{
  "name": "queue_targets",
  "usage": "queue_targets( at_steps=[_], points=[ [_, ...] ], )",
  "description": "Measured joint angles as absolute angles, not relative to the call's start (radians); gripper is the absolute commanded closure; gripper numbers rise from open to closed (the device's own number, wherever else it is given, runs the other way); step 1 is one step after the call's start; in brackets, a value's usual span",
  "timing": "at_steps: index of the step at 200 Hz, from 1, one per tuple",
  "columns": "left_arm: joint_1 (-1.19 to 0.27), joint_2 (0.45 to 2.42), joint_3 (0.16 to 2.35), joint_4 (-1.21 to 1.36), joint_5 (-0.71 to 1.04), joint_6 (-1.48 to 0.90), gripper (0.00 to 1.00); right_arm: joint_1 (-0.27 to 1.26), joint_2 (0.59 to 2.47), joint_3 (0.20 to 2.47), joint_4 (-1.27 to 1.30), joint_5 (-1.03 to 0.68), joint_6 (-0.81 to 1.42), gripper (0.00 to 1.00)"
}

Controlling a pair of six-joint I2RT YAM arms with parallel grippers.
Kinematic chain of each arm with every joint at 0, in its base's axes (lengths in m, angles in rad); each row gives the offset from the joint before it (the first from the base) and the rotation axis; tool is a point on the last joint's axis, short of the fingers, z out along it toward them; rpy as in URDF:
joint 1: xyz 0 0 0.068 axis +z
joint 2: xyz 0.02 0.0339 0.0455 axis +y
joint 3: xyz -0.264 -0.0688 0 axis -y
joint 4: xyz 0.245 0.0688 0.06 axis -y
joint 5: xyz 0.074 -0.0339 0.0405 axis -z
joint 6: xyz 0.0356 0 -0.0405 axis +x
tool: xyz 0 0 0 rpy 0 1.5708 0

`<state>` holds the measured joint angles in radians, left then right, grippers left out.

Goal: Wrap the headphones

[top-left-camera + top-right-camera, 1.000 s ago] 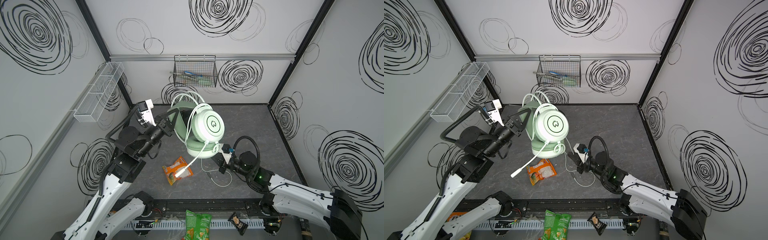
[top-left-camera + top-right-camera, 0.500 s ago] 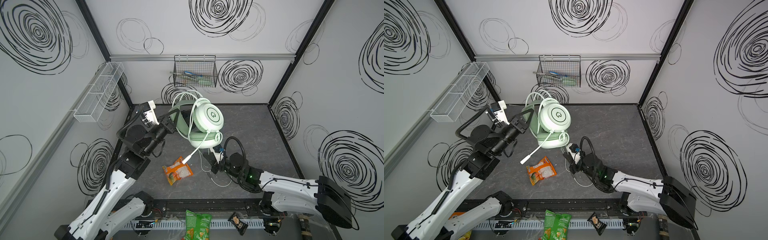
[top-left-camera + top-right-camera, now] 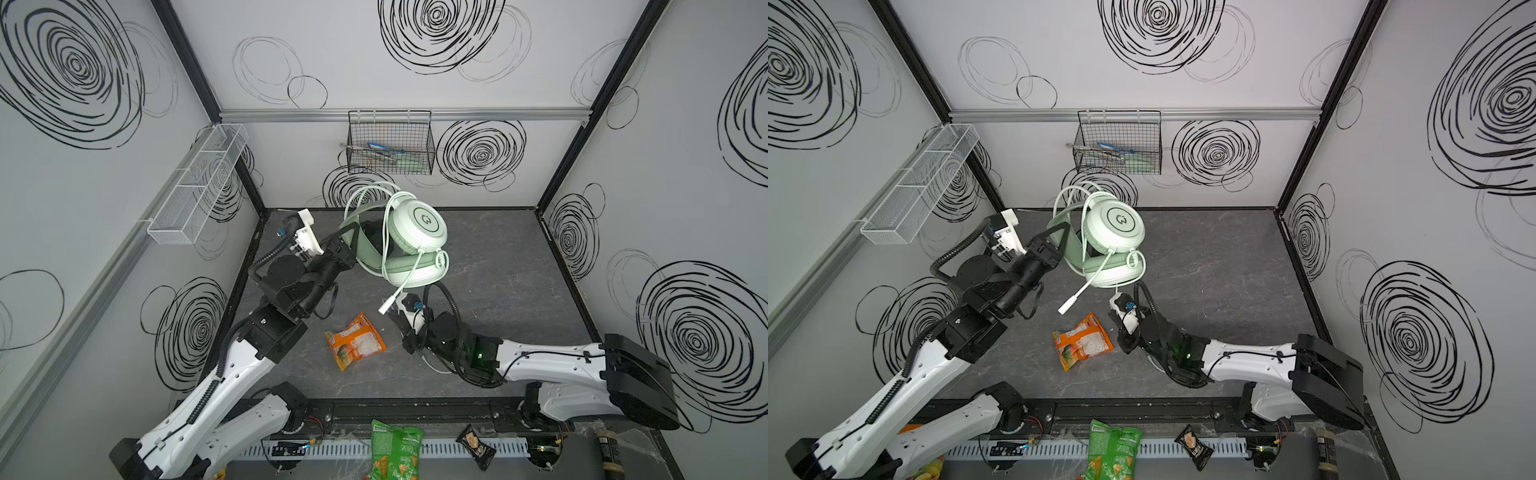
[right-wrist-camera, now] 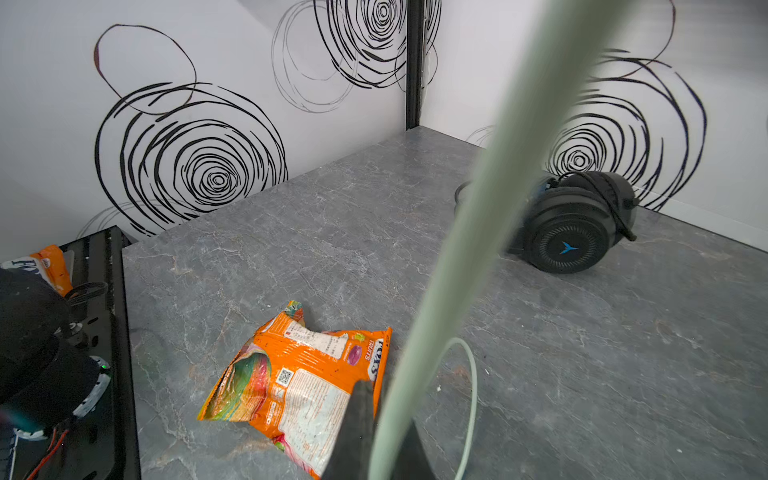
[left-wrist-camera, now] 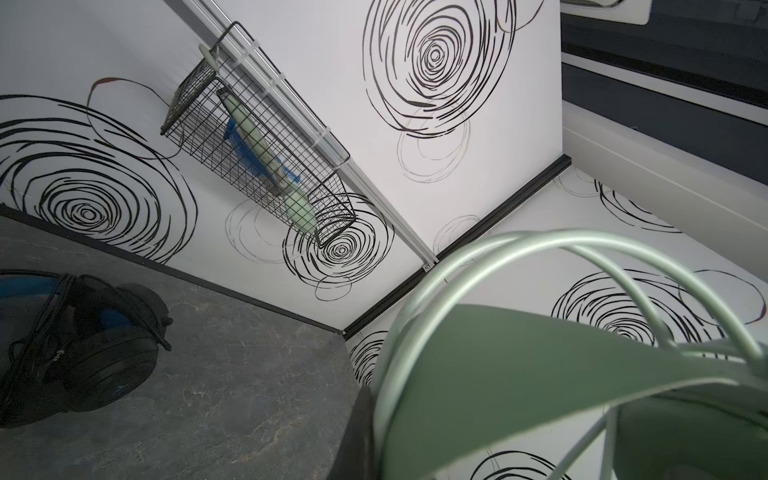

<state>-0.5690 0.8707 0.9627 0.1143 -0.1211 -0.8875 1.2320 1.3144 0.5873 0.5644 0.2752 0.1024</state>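
Over tabletop [image 3: 498, 270], jaws clamp mint headset [image 3: 419, 226] and cable [image 4: 494, 208].

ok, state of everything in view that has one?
mint headset: lifted off the table, left gripper shut on its headband
cable: partly looped over the headband, right gripper shut on it
black headset: lying on the table, ungripped
snack bag: flat on the table

Left arm [image 3: 232, 365] raised, reaching inward, left hand [image 3: 348, 235] clamped shut, right arm [image 3: 552, 365] stretched low, right hand [image 3: 405, 336] pinched closed
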Motion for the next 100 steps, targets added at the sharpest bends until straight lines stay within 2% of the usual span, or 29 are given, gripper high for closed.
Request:
queue_targets(
  at_steps=[100],
  points=[
    [-0.602,0.969,0.958,0.123,-0.261,-0.85,1.0,1.306,1.393,0.662,0.522,0.328,0.103,1.0]
  ],
)
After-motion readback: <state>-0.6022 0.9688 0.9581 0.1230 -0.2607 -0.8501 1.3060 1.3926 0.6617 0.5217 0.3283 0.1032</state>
